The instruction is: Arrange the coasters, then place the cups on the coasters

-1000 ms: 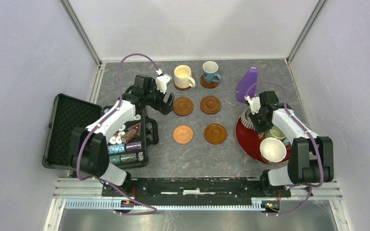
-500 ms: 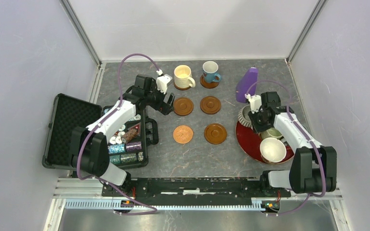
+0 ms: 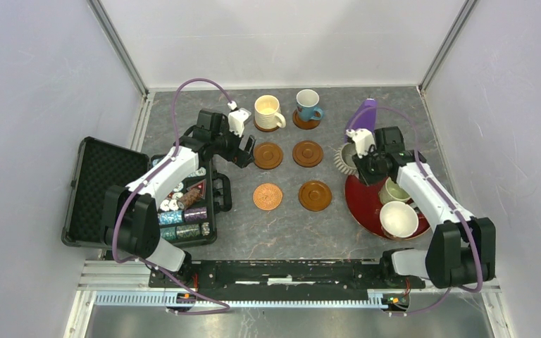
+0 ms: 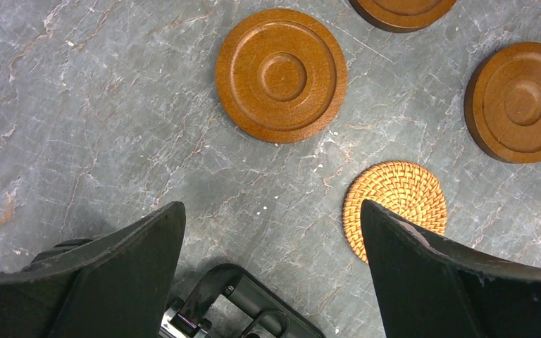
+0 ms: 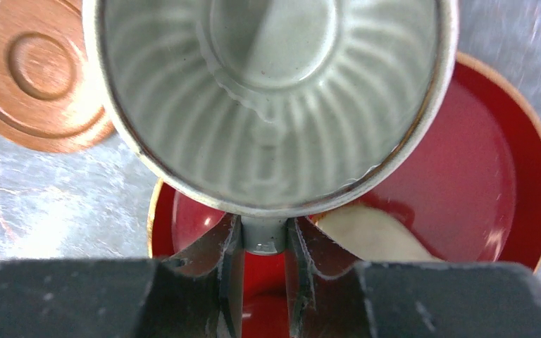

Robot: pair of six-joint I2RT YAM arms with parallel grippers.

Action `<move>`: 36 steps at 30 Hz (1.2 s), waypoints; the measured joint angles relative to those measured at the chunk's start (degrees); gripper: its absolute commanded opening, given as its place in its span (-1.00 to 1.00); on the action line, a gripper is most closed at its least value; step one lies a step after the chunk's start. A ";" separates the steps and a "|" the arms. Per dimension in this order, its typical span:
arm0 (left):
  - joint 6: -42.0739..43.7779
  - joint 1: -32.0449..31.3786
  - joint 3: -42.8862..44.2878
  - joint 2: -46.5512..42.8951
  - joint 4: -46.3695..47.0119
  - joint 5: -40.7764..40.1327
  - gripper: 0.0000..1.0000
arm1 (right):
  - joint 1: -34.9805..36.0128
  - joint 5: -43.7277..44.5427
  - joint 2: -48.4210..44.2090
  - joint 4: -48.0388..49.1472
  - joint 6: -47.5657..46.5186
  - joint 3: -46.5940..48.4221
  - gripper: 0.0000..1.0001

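Pale walls (image 3: pixel 35 70) enclose a grey marbled tabletop (image 3: pixel 282 232), with aluminium rails (image 3: pixel 106 282) along its near edge.

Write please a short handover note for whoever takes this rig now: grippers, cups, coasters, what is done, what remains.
Left gripper: open, empty, above the table near the woven coaster.
Right gripper: shut on the handle of the grey ribbed mug, held at the left edge of the red tray.
Done: coasters arranged in two columns; cream mug and blue mug stand on the far two.
Left: four coasters bare; pale green mug and white mug sit in the tray.
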 measured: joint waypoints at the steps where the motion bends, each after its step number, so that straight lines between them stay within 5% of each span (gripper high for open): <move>1: -0.48 0.00 0.02 0.00 0.00 -0.13 1.00 | 1.31 0.00 0.57 0.00 -0.37 1.33 -1.00; 22: -5.64 8.11 2.64 -2.27 -3.08 -3.04 1.00 | 28.63 5.03 33.27 -1.57 4.00 37.99 -1.00; 36: -6.14 10.16 1.99 -4.59 -4.59 -2.86 1.00 | 32.57 6.38 45.11 -1.55 8.61 46.97 -0.89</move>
